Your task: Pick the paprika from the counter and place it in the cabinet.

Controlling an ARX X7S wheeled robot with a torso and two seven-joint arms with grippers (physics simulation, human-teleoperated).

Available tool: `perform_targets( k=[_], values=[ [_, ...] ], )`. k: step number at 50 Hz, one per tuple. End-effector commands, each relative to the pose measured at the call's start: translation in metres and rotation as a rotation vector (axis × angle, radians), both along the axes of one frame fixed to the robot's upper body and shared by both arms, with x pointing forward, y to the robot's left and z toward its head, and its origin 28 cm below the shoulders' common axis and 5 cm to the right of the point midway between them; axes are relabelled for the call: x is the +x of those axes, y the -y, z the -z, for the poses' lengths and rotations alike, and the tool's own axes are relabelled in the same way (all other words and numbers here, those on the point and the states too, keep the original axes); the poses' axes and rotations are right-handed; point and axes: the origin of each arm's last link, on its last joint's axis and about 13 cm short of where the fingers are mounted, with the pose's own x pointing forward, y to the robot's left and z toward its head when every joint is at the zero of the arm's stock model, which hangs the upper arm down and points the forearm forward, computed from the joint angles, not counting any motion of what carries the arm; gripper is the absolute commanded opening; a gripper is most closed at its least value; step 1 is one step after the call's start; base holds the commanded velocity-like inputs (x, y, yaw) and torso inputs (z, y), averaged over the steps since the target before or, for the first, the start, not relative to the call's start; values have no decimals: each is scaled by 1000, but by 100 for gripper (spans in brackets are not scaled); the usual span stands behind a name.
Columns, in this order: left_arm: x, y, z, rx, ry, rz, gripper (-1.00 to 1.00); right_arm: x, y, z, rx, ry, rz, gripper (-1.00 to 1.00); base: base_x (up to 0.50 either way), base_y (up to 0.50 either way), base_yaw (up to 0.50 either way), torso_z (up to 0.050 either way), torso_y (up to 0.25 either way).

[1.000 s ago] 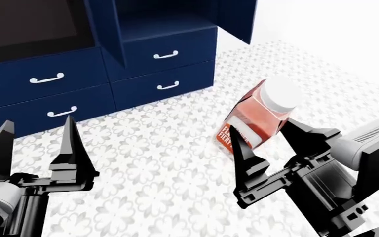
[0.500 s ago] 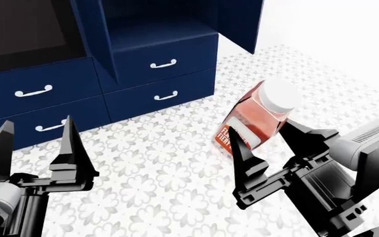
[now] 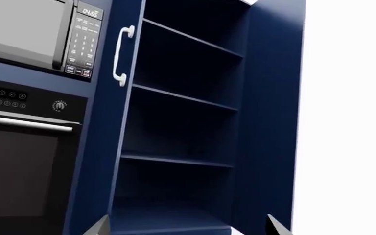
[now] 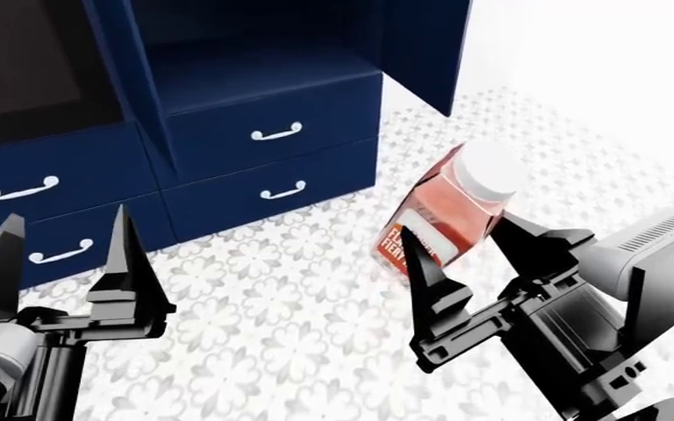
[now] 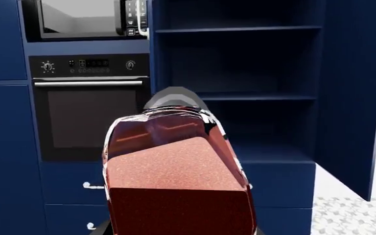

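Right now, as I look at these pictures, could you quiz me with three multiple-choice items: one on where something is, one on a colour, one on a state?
1. Where is the paprika?
A. On a cabinet shelf
B. Held in the right tool
C. In a drawer

2. What colour is the cabinet?
A. Dark navy blue
B. White
C. Green

3. How is the left tool?
A. Shut on a bottle
B. Open and empty
C. Out of sight

Answers: 1 B, the bottle sits tilted between the right tool's fingers above the floor. 2 A, its shelves and sides are navy. 3 B, its fingers stand apart with nothing between them.
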Motion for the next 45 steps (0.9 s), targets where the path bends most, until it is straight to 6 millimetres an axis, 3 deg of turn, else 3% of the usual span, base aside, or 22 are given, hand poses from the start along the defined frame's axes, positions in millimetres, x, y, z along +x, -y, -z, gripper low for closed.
perform_targets(
  k=[1, 45],
  values=[
    [0, 0, 0, 1, 0, 0, 100, 1, 1, -2, -12, 22, 3, -100, 377, -371, 0, 0, 0],
    [1, 0, 1, 2, -4, 1, 100, 1, -2, 0, -52, 43, -11, -100, 377, -371, 0, 0, 1]
  ],
)
